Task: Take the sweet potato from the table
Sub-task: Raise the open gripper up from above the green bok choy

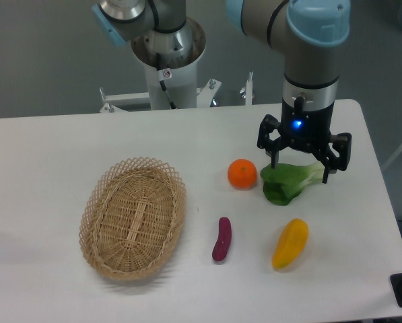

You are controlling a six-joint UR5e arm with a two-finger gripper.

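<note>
One wicker basket (134, 217) with nothing inside, sweet potato (221, 239) just beside it, claw (302, 165) spread wide.

Counting on the table (66, 141): one wicker basket (134, 217), one sweet potato (222, 239), one yellow-orange pepper (291, 243), one round orange fruit (242, 173), one green leafy vegetable (289, 182). Counting above it: one robot arm (311, 47), carrying one gripper (302, 169). Counting behind: one white pedestal (168, 67). Tallying five loose items in all.
</note>
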